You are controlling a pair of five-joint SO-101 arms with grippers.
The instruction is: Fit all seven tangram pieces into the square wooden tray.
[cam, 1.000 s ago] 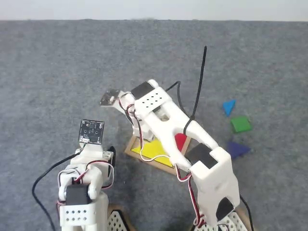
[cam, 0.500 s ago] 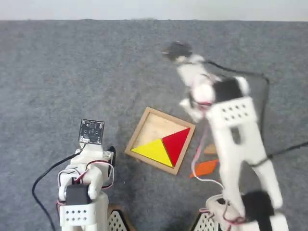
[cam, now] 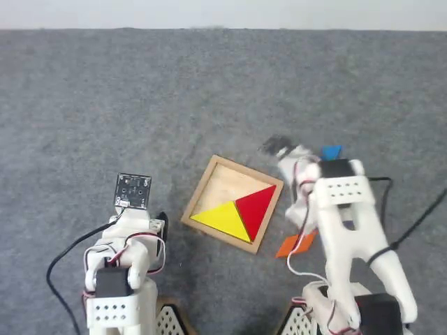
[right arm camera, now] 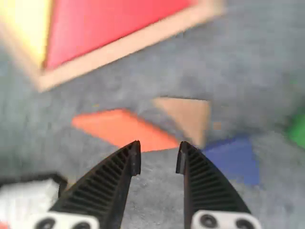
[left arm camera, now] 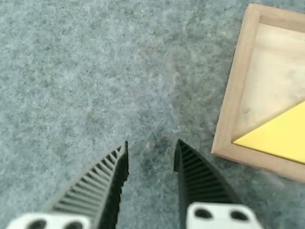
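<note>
The right gripper (right arm camera: 158,150) is pointed down, fingers parted and empty, the orange piece (right arm camera: 121,129) just beyond them; the left gripper (left arm camera: 150,150) is held parted, the tray (left arm camera: 228,109) beside one finger.

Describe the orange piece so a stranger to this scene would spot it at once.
A square wooden tray sits on the grey carpet, holding a yellow triangle and a red triangle. Just outside its edge by the red triangle lies the orange piece. It is a slanted four-sided shape, while its neighbours, the tan triangle and the dark blue triangle, have three sides.
</note>
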